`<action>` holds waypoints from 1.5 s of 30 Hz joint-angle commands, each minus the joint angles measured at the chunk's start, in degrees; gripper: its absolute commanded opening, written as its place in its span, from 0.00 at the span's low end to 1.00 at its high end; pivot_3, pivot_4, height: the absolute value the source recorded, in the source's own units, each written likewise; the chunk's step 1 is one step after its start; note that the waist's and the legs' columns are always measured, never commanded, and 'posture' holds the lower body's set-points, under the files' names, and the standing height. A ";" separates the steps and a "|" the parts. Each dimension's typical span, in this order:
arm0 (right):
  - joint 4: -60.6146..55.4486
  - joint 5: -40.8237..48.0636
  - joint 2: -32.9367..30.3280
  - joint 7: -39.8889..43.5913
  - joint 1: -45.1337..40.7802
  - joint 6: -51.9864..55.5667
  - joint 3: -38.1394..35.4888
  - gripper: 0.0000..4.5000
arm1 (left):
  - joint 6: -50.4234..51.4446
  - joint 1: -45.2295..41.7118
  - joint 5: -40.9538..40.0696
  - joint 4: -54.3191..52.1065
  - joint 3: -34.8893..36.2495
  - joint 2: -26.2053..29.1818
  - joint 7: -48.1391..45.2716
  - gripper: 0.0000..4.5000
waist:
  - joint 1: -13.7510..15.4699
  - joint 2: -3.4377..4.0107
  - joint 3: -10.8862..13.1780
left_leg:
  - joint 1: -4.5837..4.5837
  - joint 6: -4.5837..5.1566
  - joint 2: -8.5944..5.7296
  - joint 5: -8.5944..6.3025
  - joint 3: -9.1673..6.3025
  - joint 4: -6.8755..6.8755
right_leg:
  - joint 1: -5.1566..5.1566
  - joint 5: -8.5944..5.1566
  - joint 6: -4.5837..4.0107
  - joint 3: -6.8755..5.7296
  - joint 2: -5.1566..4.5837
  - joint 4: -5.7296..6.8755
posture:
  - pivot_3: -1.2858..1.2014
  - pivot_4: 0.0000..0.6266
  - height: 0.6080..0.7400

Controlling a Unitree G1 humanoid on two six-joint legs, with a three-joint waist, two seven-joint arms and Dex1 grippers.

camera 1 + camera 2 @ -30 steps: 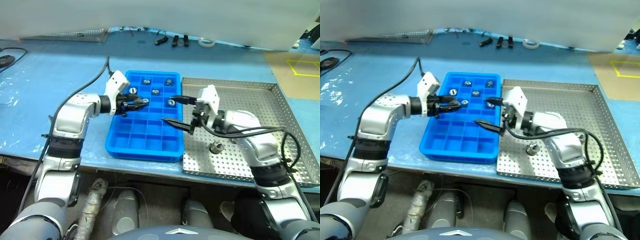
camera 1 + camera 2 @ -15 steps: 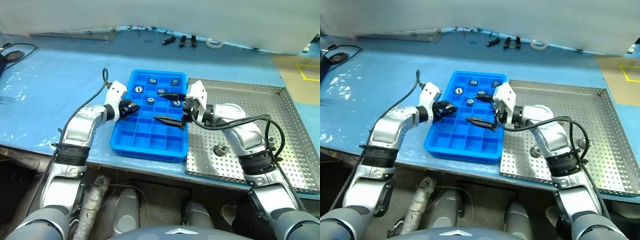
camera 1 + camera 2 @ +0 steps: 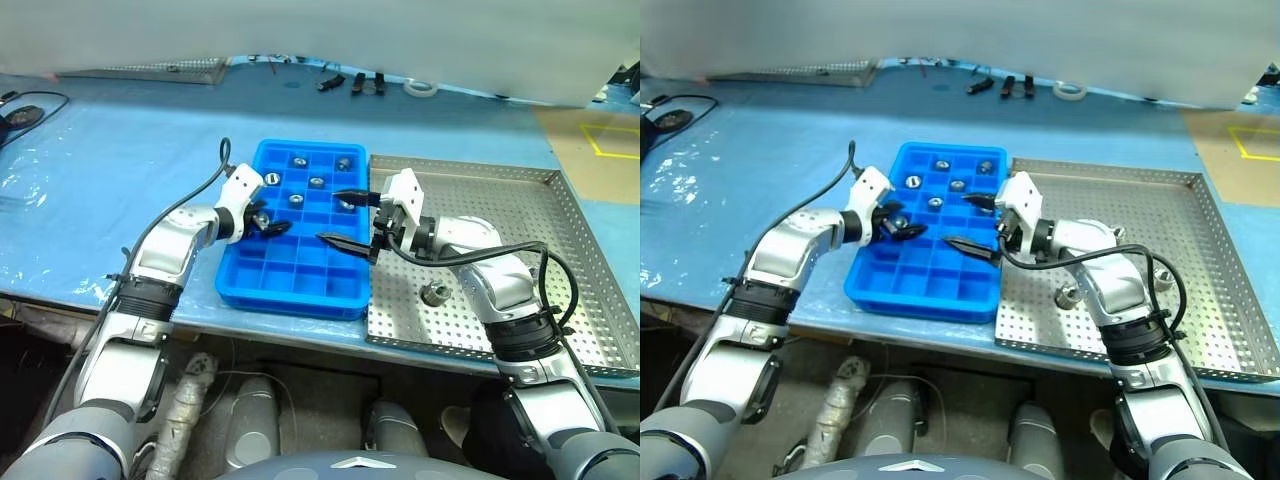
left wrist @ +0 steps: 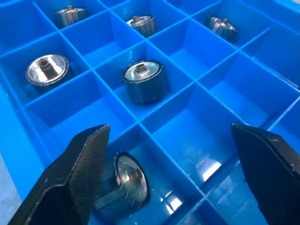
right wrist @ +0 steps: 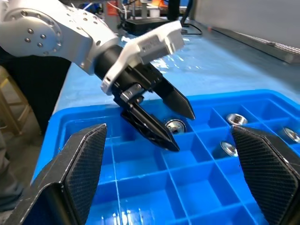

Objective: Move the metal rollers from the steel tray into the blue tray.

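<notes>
The blue tray (image 3: 300,280) lies left of the steel tray (image 3: 560,200). Several metal rollers (image 3: 316,182) sit in its far compartments. My left gripper (image 3: 270,222) hovers open over the tray's left column. One roller (image 4: 125,185) lies loose in the compartment below it, beside one finger (image 4: 75,173). My right gripper (image 3: 345,218) is open and empty above the blue tray's right edge, pointing at the left gripper (image 5: 180,131). Three rollers stand on the steel tray's perforated floor, near my right forearm.
Small dark tools (image 3: 350,82) and a white tape roll (image 3: 417,87) lie at the table's far edge. A second perforated metal tray (image 3: 150,70) sits far back left, with a black cable (image 3: 25,108) at the left. Both trays are close to the table's front edge.
My left gripper has opened and dropped slightly; the roller it held now lies in a left-column compartment. The right gripper has stayed open in place. The camera view shifted.
</notes>
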 commanded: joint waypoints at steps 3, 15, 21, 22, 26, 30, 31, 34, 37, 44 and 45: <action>-7.24 0.98 -2.83 -3.19 3.34 1.55 -5.35 1.00 | -6.56 -8.99 -0.17 7.42 -2.57 -2.38 -5.95 0.93 | 0.01 -0.04 0.03 | -0.05 0.03 -0.09 0.03 0.02 0.02 | 0.00 0.00 0.00 0.00 0.02 -0.04 | 0.50 0.24 1.00; -32.11 3.21 -5.81 -17.21 30.89 9.90 -24.19 1.00 | -25.49 -22.95 4.33 31.52 -12.97 -17.59 -25.61 0.93 | -5.38 -0.18 0.09 | -0.15 0.41 -0.25 -0.17 0.25 0.05 | -0.04 -0.20 0.32 0.21 -0.09 -0.21 | 0.32 0.24 1.00; -43.92 3.45 -1.19 -23.93 45.61 11.57 -29.98 1.00 | -34.00 -26.58 8.43 41.82 -15.15 -23.55 -29.51 0.93 | -9.93 -0.20 0.10 | -0.12 0.50 -0.26 -0.25 0.37 0.08 | -0.08 -0.23 0.39 0.31 -0.10 -0.30 | 0.25 0.24 1.00; -45.43 2.90 -0.27 -24.74 48.16 11.31 -30.30 1.00 | -36.05 -26.94 9.82 43.78 -15.85 -24.46 -29.20 0.93 | -10.63 -0.20 0.10 | -0.10 0.52 -0.25 -0.27 0.39 0.10 | -0.08 -0.29 0.48 0.34 -0.10 -0.34 | 0.25 0.24 1.00; -49.27 1.68 3.35 -28.12 54.90 10.24 -30.26 1.00 | -42.14 -27.52 14.73 49.85 -17.78 -26.59 -27.12 0.93 | -13.34 -0.22 0.09 | -0.15 0.59 -0.28 -0.33 0.40 0.11 | -0.06 -0.49 0.82 0.35 -0.11 -0.51 | 0.22 0.24 1.00; -50.48 1.04 5.41 -29.85 58.36 8.99 -30.07 1.00 | -44.25 -27.88 18.08 53.24 -18.37 -28.11 -25.25 0.93 | -15.93 -0.21 0.09 | -0.30 0.69 -0.29 -0.41 0.39 0.12 | -0.04 -0.49 0.84 0.31 -0.11 -0.80 | 0.21 0.24 1.00; -50.70 0.87 5.69 -30.18 58.83 8.79 -29.87 1.00 | -44.42 -27.85 18.75 53.86 -18.33 -28.37 -24.38 0.93 | -16.67 -0.21 0.09 | -0.34 0.75 -0.29 -0.45 0.39 0.11 | -0.01 -0.45 0.88 0.30 -0.11 -0.98 | 0.21 0.24 1.00; -50.87 0.58 6.22 -30.93 59.49 8.29 -29.29 1.00 | -44.46 -27.46 20.57 55.24 -18.26 -29.23 -21.78 0.93 | -18.18 -0.22 0.09 | -0.50 0.93 -0.38 -0.56 0.39 0.20 | 0.03 -0.31 0.78 0.29 -0.20 -1.15 | 0.21 0.24 1.00; -50.90 0.50 6.19 -31.21 59.62 8.13 -28.86 1.00 | -44.43 -27.07 22.06 55.92 -18.42 -29.56 -20.23 0.93 | -19.19 -0.22 0.08 | -0.52 1.09 -0.38 -0.69 0.38 0.33 | 0.23 -0.18 0.57 0.15 -0.28 -1.29 | 0.22 0.24 1.00; -48.94 1.11 4.54 -30.34 58.16 7.85 -29.68 1.00 | -44.76 -26.66 22.85 56.13 -17.48 -28.06 -20.91 0.85 | -20.75 -0.24 0.09 | -0.37 1.16 -0.40 -0.76 0.28 0.57 | 0.61 -0.32 0.80 0.07 -0.33 -1.33 | 0.23 0.24 1.00; -48.55 1.19 4.26 -30.19 57.69 7.86 -29.60 1.00 | -44.46 -26.59 23.15 56.15 -17.50 -27.69 -20.53 0.81 | -21.13 -0.24 0.09 | -0.34 1.17 -0.40 -0.76 0.26 0.62 | 0.66 -0.39 0.91 0.07 -0.33 -1.35 | 0.23 0.24 1.00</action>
